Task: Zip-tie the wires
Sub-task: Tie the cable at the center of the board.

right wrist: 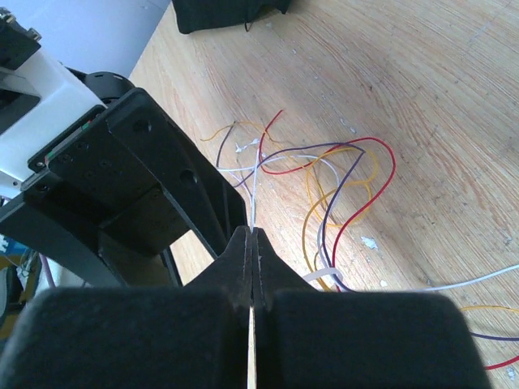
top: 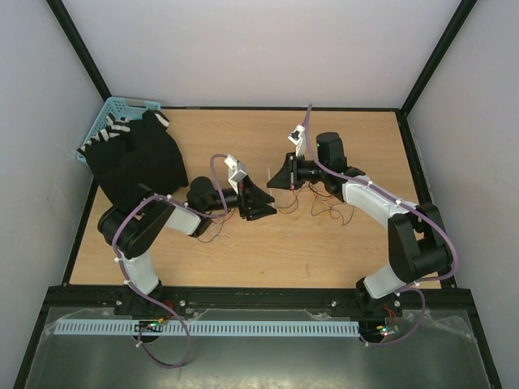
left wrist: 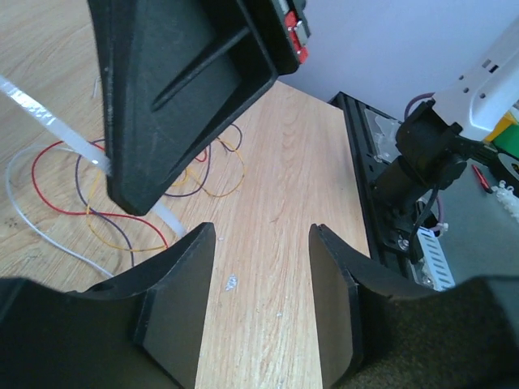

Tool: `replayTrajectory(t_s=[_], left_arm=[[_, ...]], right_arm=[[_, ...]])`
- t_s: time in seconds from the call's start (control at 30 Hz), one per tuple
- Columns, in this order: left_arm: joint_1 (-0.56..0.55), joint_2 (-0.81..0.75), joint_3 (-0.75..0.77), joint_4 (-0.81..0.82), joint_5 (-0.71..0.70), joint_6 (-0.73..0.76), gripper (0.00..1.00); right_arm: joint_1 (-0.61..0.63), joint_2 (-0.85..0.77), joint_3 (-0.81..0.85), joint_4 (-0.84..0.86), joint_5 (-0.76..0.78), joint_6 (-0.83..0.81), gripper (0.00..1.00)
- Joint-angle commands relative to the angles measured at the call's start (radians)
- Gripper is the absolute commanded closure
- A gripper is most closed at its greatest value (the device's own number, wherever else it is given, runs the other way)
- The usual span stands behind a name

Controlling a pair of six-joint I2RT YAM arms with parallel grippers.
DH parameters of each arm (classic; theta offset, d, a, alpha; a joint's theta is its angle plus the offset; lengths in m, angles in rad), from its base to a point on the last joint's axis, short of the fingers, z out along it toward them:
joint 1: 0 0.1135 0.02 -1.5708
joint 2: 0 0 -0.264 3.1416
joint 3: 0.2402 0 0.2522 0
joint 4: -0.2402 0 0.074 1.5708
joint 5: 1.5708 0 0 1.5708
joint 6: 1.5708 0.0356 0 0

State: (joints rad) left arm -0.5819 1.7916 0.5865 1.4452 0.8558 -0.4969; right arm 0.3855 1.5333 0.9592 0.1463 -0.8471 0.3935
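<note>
My right gripper (top: 271,185) is shut on the zip tie (right wrist: 255,190), a thin white strip seen edge-on between its closed fingertips (right wrist: 253,237). The wires (right wrist: 349,174), thin red, orange, purple and whitish strands, lie in loops on the wooden table just beyond it. In the left wrist view the zip tie (left wrist: 49,121) runs slantwise across the wires (left wrist: 77,198) and passes behind the right gripper's tip (left wrist: 134,190). My left gripper (left wrist: 259,284) is open and empty, high over bare wood, facing the right gripper from close by (top: 272,208).
A blue basket (top: 113,107) with black cloth (top: 138,158) spilling out of it stands at the back left. More wire loops (top: 215,233) trail near the left arm. A white slotted duct (top: 243,328) runs along the near edge by the arm bases.
</note>
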Motion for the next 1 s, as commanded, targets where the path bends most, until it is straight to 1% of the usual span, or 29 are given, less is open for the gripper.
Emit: replayTrajectory(t_s=[0.0,0.17,0.43,0.57,0.77,0.97], left_arm=[[-0.001,0.019,0.014,0.035,-0.062,0.043,0.5],[0.0,0.019,0.002,0.035,-0.121,0.082,0.59],[0.019,-0.043,-0.056,0.035,-0.145,0.127,0.63],[0.035,-0.055,-0.074,0.035,-0.15,0.131,0.7],[0.035,-0.029,-0.035,0.035,-0.132,0.098,0.69],[0.008,-0.004,0.008,0.035,-0.123,0.089,0.68]], right_arm=[[-0.003,-0.042,-0.006,0.03,-0.027,0.011,1.0],[-0.002,-0.051,-0.017,0.038,-0.029,0.011,1.0],[-0.002,-0.059,-0.015,0.033,-0.024,0.011,1.0],[-0.002,-0.064,-0.015,0.027,-0.02,0.011,1.0],[-0.002,-0.063,-0.017,0.026,-0.019,0.011,1.0],[-0.002,-0.056,-0.019,0.032,-0.021,0.011,1.0]])
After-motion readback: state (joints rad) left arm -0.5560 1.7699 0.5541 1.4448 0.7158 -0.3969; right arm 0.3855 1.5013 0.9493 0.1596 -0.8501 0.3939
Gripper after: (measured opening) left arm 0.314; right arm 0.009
